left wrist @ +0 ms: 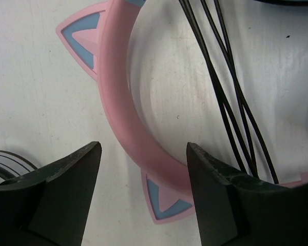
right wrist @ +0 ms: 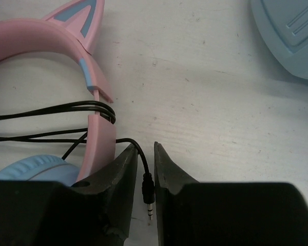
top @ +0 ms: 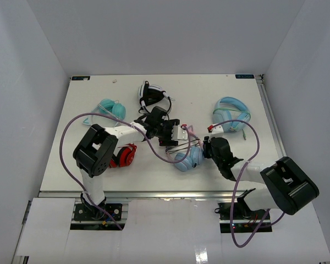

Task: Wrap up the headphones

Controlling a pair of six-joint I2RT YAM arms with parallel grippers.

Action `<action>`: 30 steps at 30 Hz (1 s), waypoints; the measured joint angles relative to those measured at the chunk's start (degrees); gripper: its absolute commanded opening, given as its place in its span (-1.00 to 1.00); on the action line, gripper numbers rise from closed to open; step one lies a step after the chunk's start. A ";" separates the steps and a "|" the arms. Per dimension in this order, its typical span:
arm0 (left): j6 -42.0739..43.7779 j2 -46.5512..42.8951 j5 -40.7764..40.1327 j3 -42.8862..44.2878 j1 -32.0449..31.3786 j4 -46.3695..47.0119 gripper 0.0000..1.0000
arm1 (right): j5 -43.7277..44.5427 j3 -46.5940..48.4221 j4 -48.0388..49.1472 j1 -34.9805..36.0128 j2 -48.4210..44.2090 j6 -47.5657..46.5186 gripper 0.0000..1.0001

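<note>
1. Headphones (top: 188, 159) lie near the middle of the table (top: 154, 179), between my two arms, with a light blue ear cup (right wrist: 31, 169) toward my right side.
2. My left gripper (left wrist: 143, 148) is released, its jaws standing wide apart over the pink headband (left wrist: 118, 102). The band curves through the gap between them, and I see neither finger touching it.
3. One cat ear (left wrist: 84, 38) sticks out from the band beyond my left fingers; a second cat ear (left wrist: 164, 202) sits low between them.
4. Several strands of the thin black cable (left wrist: 231, 92) run side by side across the inside of the band, passing beside my left gripper's right-hand finger (left wrist: 220, 195).
5. My right gripper (right wrist: 145, 148) has its jaws only a narrow slit apart, with the cable's plug (right wrist: 149, 190) lying in that slit. I cannot tell whether the jaws pinch the plug or merely flank it.
6. From the right wrist I see the cable looped around the pink band just above the ear cup.
7. Elsewhere on the table lie a teal pair (top: 111, 108), a black-and-white pair (top: 151, 94), an all-blue pair (top: 231, 115) and a red pair (top: 124, 155), all apart from my grippers.
</note>
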 measured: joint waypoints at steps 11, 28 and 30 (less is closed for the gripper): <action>-0.16 -3.04 1.00 -0.73 0.01 0.93 0.68 | -0.80 3.41 1.65 -3.55 5.11 -0.48 -0.12; -5.13 -8.51 4.20 -0.97 0.01 3.10 0.96 | -0.98 8.60 -1.45 -4.06 6.05 -0.34 -0.07; -6.96 -9.12 3.97 -0.97 0.01 3.71 0.96 | -0.41 8.87 -4.25 -4.06 4.14 0.29 -0.02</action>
